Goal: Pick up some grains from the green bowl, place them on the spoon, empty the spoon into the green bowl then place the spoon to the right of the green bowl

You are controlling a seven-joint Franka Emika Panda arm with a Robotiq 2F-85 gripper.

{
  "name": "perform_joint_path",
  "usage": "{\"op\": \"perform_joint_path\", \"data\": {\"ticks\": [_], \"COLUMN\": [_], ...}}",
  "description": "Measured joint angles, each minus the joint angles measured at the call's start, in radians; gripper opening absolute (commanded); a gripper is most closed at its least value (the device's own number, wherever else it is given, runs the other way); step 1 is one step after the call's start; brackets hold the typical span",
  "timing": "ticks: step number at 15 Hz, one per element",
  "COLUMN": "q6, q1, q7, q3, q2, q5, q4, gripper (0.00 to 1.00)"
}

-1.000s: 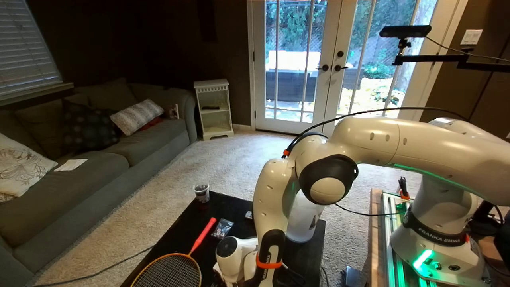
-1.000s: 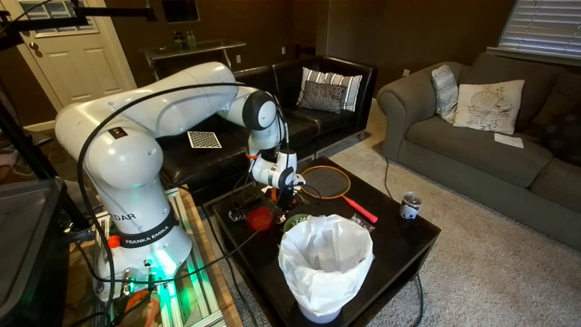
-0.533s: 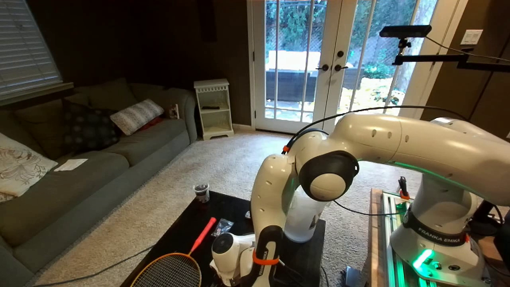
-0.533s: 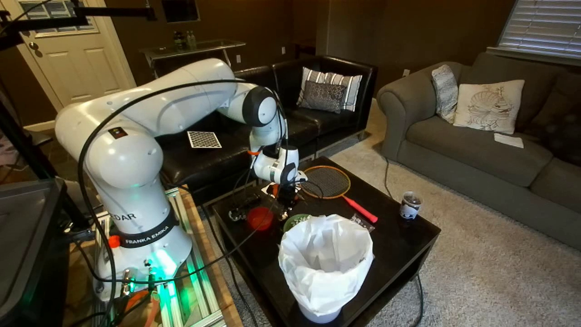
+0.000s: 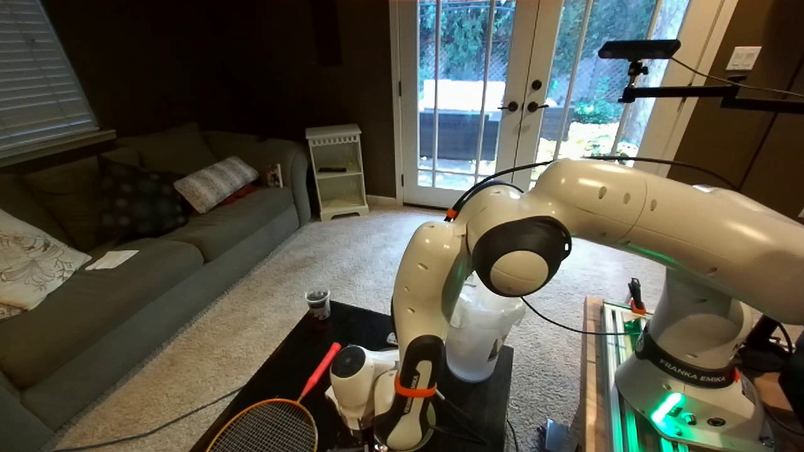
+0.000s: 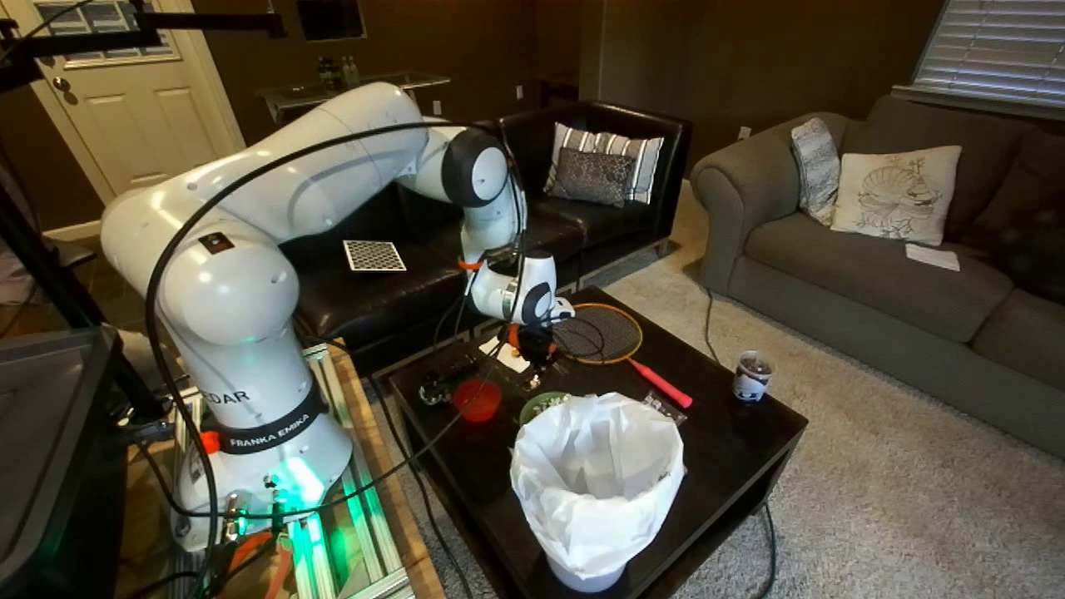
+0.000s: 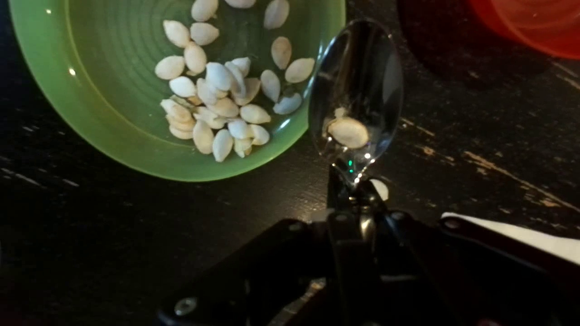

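My gripper (image 7: 354, 194) is shut on a shiny metal spoon (image 7: 362, 68); the spoon's bowl points away from the fingers. One cream grain (image 7: 348, 132) lies in the spoon near its neck. The green bowl (image 7: 136, 151) is left of the spoon in the wrist view; the spoon's edge overlaps its rim there. Several whitish grains (image 7: 224, 108) lie heaped in it. A pale piece (image 7: 380, 189), perhaps a grain, shows beside the right fingertip. In an exterior view the gripper (image 6: 537, 366) hovers just behind the green bowl (image 6: 528, 409).
A red bowl (image 6: 477, 401) stands beside the green bowl and shows in the wrist view (image 7: 539, 22). A white-lined bin (image 6: 595, 499) stands in front. A racket (image 6: 599, 334), white paper (image 6: 505, 358), a cup (image 6: 753, 378) and a clear packet (image 6: 666, 408) lie around the table.
The arm has risen, and the gripper with the spoon has moved up and slightly right in an exterior view. More of the white paper shows. The bowls have not moved.
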Motion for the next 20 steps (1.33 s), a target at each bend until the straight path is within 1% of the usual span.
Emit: {"op": "perform_joint_path", "data": {"ticks": [2,5,9,12,15,17,20], "q6": [0.043,0.12,0.265,0.432,0.613,0.723,0.837], "q1": [0.014,0.066,0.182,0.258,0.285,0.281,0.256], "q7": [0.024,0.087,0.185,0.204,0.193,0.168,0.128], "q3": [-0.034,-0.104,-0.204,-0.254,-0.263,-0.256,-0.227], "q2": [-0.042,-0.092,-0.125,-0.13,-0.13,-0.13,-0.129], "q5": [0.0,0.0,0.011,0.081,0.196,0.274,0.366], "q4": [-0.051,-0.13,-0.243,-0.344,-0.444,-0.499,-0.552], "gripper": [0.02,0.02,0.02,0.02,0.02,0.02,0.02]}}
